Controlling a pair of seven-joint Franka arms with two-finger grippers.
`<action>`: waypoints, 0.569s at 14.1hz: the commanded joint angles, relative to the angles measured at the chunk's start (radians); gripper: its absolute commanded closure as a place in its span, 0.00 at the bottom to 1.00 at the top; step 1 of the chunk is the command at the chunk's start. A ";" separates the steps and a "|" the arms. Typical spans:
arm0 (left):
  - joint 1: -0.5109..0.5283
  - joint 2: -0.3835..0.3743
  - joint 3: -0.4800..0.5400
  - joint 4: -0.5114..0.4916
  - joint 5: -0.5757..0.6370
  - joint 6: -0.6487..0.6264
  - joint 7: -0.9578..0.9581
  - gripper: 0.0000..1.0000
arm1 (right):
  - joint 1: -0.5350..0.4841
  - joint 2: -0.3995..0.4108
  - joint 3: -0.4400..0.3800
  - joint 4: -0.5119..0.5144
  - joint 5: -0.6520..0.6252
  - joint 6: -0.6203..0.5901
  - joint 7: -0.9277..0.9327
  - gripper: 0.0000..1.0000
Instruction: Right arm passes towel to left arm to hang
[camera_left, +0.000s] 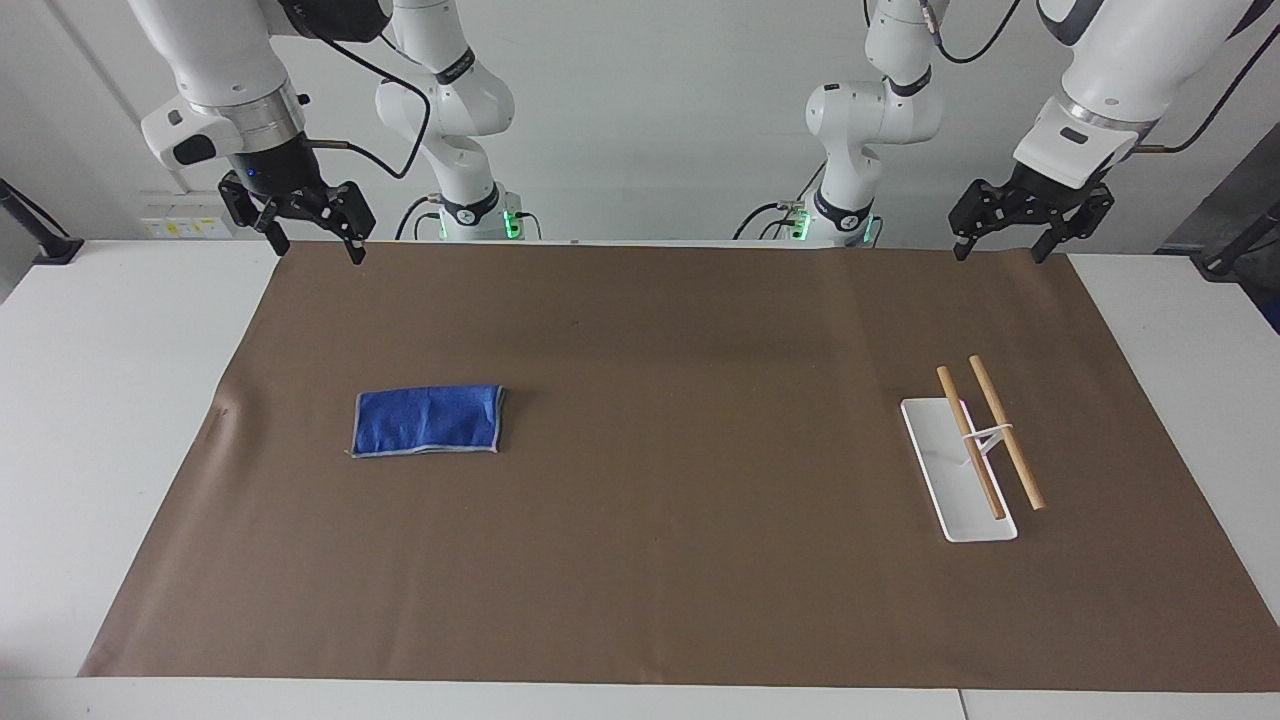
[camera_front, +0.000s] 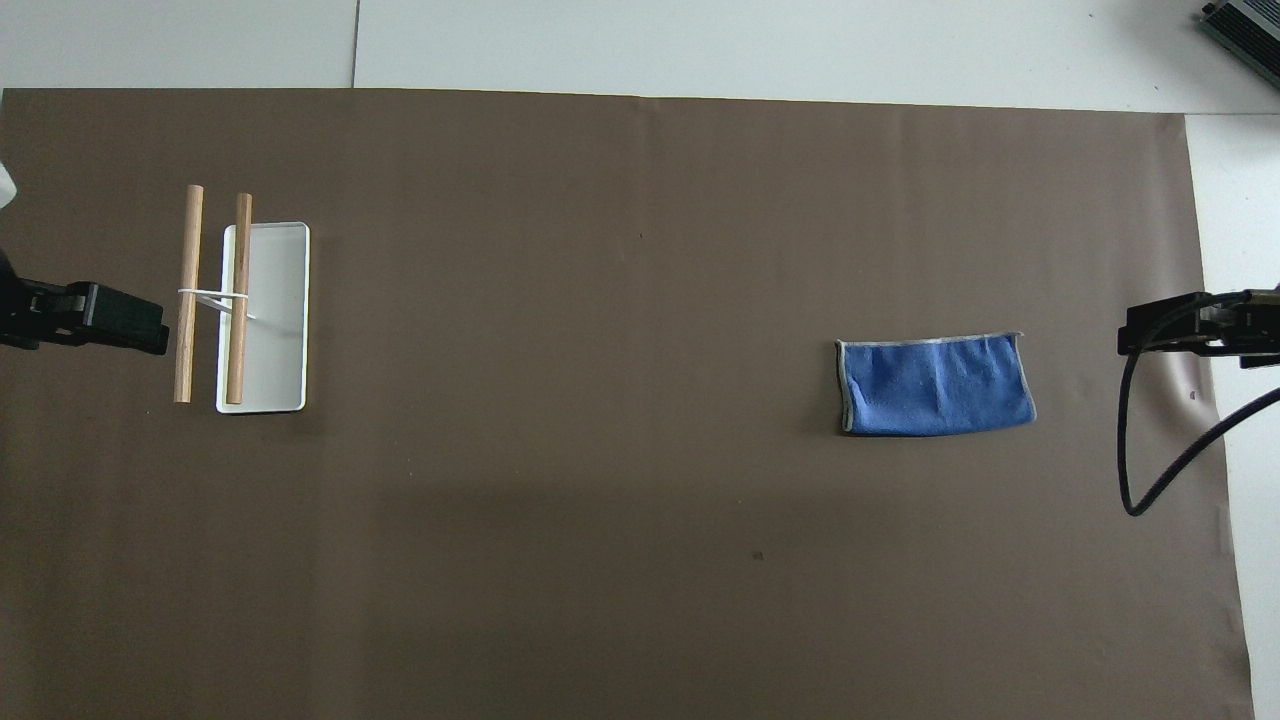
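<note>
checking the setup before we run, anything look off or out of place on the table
Nothing stands out. The towel lies flat and folded on the brown mat, the rack stands upright, and the right hand and left hand hang open over the mat's edge.
</note>
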 joint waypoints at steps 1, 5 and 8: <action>0.002 -0.024 0.003 -0.025 -0.003 0.000 0.006 0.00 | -0.004 -0.005 0.003 -0.002 0.018 -0.027 0.020 0.00; 0.002 -0.024 0.003 -0.025 -0.003 0.000 0.005 0.00 | -0.002 -0.044 0.003 -0.093 0.018 0.058 0.015 0.00; 0.004 -0.024 0.003 -0.025 -0.003 0.000 0.005 0.00 | -0.001 -0.106 0.003 -0.265 0.018 0.224 0.015 0.00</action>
